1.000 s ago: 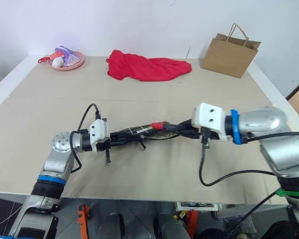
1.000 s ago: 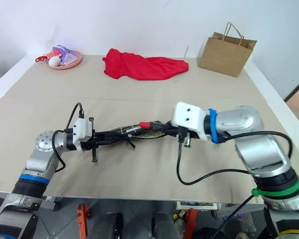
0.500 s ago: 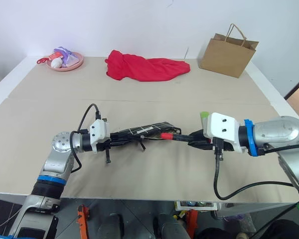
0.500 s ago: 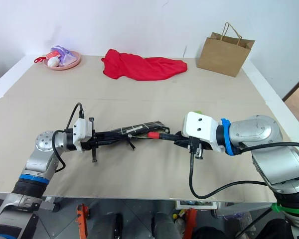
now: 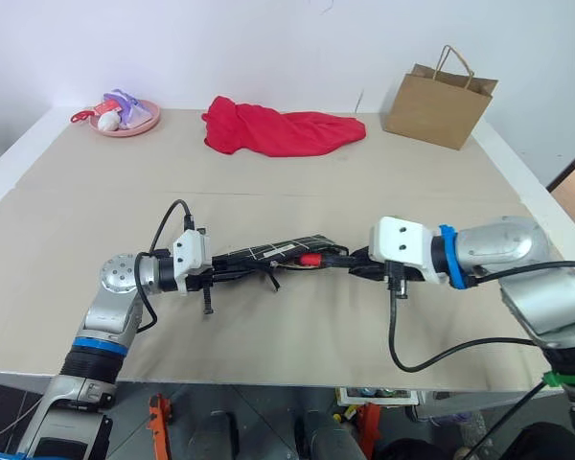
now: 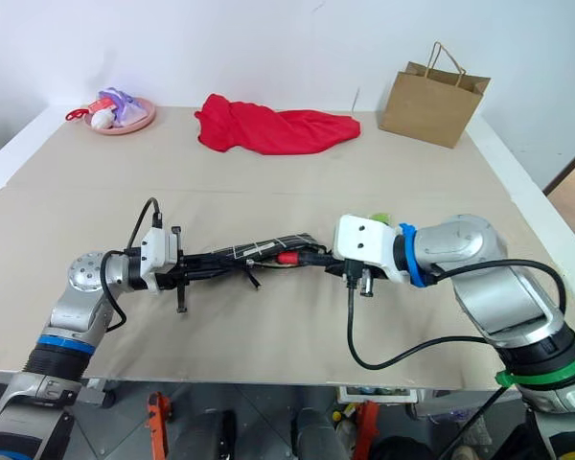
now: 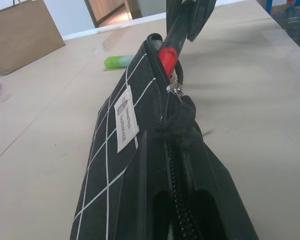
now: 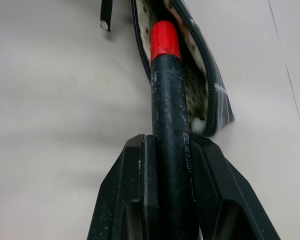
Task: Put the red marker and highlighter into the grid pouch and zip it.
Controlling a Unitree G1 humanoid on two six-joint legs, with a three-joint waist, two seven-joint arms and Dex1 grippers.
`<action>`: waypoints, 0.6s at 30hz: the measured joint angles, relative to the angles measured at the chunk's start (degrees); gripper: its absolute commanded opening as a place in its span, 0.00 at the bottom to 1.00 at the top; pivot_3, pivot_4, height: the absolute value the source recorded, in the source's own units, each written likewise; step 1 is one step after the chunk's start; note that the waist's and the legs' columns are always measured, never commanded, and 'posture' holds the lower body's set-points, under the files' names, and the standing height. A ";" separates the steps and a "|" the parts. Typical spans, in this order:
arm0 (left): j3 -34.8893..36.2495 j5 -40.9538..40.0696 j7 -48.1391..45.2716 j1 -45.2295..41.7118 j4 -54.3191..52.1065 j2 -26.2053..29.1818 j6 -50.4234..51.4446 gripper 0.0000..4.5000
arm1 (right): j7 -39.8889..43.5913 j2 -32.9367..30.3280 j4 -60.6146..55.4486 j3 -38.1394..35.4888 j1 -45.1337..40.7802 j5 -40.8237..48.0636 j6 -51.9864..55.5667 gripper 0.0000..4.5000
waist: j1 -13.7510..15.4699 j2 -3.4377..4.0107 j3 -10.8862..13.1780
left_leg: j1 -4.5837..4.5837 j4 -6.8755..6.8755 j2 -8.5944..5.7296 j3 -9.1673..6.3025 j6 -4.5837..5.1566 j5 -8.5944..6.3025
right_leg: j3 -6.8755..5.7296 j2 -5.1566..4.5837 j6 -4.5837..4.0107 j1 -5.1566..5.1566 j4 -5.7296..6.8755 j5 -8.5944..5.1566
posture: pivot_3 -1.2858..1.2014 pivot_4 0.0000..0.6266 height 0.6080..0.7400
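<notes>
Left gripper [image 5: 214, 273] clamped on end of grid pouch [image 5: 273, 253], holding it off table [image 5: 297, 182], mouth open toward right. Right gripper [image 8: 167, 150] pinching black end of red marker [image 8: 165, 65]; red tip inside pouch mouth. Highlighter [image 7: 118, 61] lying on table beyond pouch, near right gripper.

Bright, even overhead light; soft shadows; close foreground blurred in wrist views.

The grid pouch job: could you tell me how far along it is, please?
Done: the left gripper holds the grid pouch up, mouth open. In hand: the right gripper is feeding the red marker into the mouth. Left: the highlighter on the table, then zipping.
</notes>
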 measured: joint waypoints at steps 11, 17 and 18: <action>-0.07 0.02 0.25 -0.02 0.21 -0.06 -0.02 0.00 | -0.37 9.31 7.79 6.63 -7.65 -5.30 -2.28 0.14 | 0.08 0.00 0.00 | -0.02 0.00 -0.02 -0.02 0.00 0.00 | -0.02 0.00 -0.27 0.00 0.00 0.16 | 0.52 0.24 1.00; -0.07 0.03 0.27 -0.05 0.45 -0.06 -0.02 0.00 | -0.93 14.33 10.54 8.88 -9.65 -7.42 -2.94 0.14 | 0.05 0.00 0.00 | -0.03 -0.01 -0.01 -0.04 0.00 0.00 | -0.03 0.01 -0.29 0.00 0.00 0.16 | 0.52 0.24 1.00; -0.06 0.03 0.26 -0.05 0.53 -0.05 -0.02 0.00 | -1.21 15.16 10.97 9.04 -9.84 -7.85 -3.17 0.14 | 0.06 0.00 0.00 | -0.03 -0.01 -0.01 -0.04 0.00 0.00 | -0.04 0.01 -0.30 0.00 0.01 0.16 | 0.52 0.24 1.00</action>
